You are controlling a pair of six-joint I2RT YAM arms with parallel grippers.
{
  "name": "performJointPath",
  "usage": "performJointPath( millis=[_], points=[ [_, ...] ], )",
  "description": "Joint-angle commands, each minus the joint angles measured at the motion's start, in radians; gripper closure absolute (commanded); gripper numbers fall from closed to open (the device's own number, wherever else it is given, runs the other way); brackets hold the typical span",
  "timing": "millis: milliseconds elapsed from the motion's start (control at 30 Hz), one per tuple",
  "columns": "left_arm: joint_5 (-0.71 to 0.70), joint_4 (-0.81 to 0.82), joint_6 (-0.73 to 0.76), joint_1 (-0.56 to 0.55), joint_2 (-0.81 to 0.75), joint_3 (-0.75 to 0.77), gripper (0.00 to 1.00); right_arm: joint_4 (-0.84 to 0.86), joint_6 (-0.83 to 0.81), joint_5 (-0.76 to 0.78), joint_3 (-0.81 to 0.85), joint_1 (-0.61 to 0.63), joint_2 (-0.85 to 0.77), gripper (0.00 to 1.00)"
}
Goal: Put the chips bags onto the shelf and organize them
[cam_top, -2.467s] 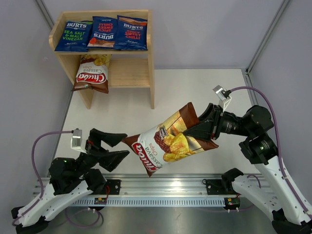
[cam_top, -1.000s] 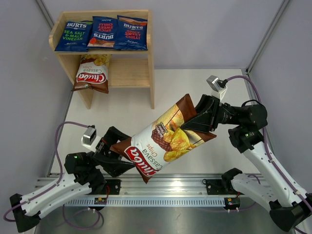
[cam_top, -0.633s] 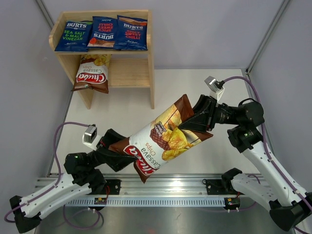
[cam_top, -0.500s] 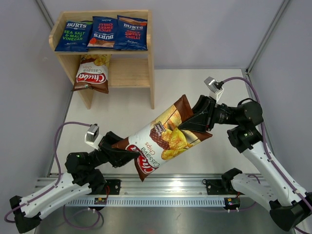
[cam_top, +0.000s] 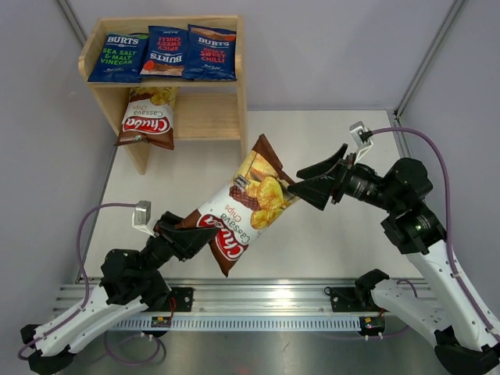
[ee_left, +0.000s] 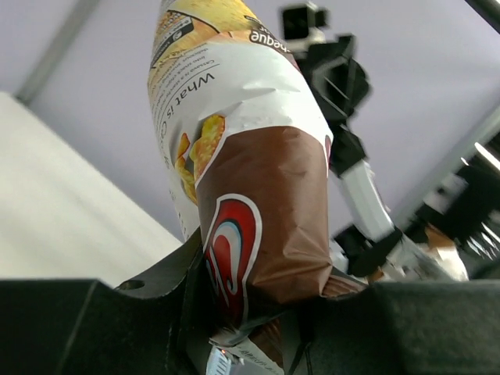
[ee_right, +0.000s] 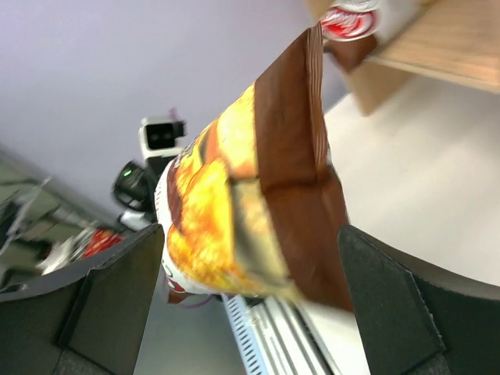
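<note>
Here the left gripper pinches the lower end of a glossy brown-and-white Chuba chips bag, holding it slanted above the white table. The right gripper has its jaws spread wide beside the bag's upper end. The light wooden two-tier shelf holds three dark blue Burts bags above, another Chuba bag below.

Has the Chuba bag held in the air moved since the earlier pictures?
Yes. The Chuba bag has swung left, its top now nearer the shelf.
</note>
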Motion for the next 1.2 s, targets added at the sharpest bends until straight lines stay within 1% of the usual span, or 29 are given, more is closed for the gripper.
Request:
performJointPath(
  millis=[0, 33, 67, 133, 167, 267, 333, 400, 500, 633, 700, 767, 833, 900, 967, 1033, 1067, 1133, 1167],
  points=[
    [-0.281, -0.146, -0.049, -0.001, -0.071, -0.006, 1.0, -0.245, -0.167, 0.27, 0.086, 0.002, -0.027, 0.01],
    [-0.302, -0.164, -0.052, -0.001, -0.098, -0.009, 1.0, -0.283, -0.178, 0.321, 0.095, 0.002, -0.032, 0.01],
    [-0.355, -0.186, -0.062, -0.001, -0.127, -0.012, 1.0, -0.296, -0.189, 0.338, 0.098, 0.001, -0.037, 0.01],
    [-0.416, -0.262, -0.102, -0.001, -0.181, -0.013, 1.0, -0.325, -0.215, 0.367, 0.102, 0.002, -0.053, 0.01],
    [-0.478, -0.288, -0.116, -0.001, -0.201, -0.016, 1.0, -0.329, -0.221, 0.37, 0.099, 0.001, -0.058, 0.01],
    [-0.57, -0.373, -0.151, -0.001, -0.261, -0.017, 1.0, -0.343, -0.229, 0.378, 0.093, 0.002, -0.076, 0.01],
    [-0.6, -0.389, -0.155, -0.001, -0.244, 0.003, 1.0, -0.354, -0.235, 0.387, 0.092, 0.002, -0.083, 0.01],
    [-0.615, -0.362, -0.161, -0.001, -0.261, -0.009, 1.0, -0.36, -0.239, 0.395, 0.092, 0.002, -0.089, 0.01],
    [-0.672, -0.4, -0.158, -0.001, -0.26, 0.022, 1.0, -0.369, -0.244, 0.4, 0.09, 0.002, -0.099, 0.0],
    [-0.741, -0.427, -0.093, -0.001, -0.258, 0.098, 1.0, -0.38, -0.253, 0.404, 0.092, 0.002, -0.104, 0.01],
    [-0.801, -0.451, -0.052, 0.0, -0.254, 0.149, 1.0, -0.382, -0.255, 0.404, 0.093, 0.001, -0.104, 0.01],
    [-0.824, -0.423, 0.003, -0.001, -0.24, 0.172, 1.0, -0.38, -0.255, 0.403, 0.092, 0.001, -0.104, 0.01],
    [-0.806, -0.368, 0.046, -0.001, -0.199, 0.184, 1.0, -0.373, -0.255, 0.401, 0.089, 0.001, -0.103, 0.0],
    [-0.783, -0.308, 0.059, -0.001, -0.156, 0.189, 1.0, -0.368, -0.25, 0.4, 0.087, 0.001, -0.098, 0.01],
    [-0.763, -0.239, 0.077, -0.001, -0.077, 0.189, 1.0, -0.36, -0.245, 0.393, 0.087, 0.001, -0.095, 0.01],
    [-0.781, -0.201, 0.085, -0.001, -0.04, 0.186, 1.0, -0.356, -0.241, 0.384, 0.087, 0.002, -0.095, 0.0],
    [-0.787, -0.135, 0.111, -0.001, -0.022, 0.166, 1.0, -0.354, -0.235, 0.38, 0.087, 0.001, -0.096, 0.01],
    [-0.795, -0.07, 0.141, -0.001, -0.01, 0.152, 1.0, -0.35, -0.227, 0.357, 0.09, 0.002, -0.099, 0.0],
    [-0.79, -0.005, 0.181, -0.001, 0.013, 0.143, 1.0, -0.346, -0.219, 0.343, 0.092, 0.001, -0.101, 0.01]
  ],
)
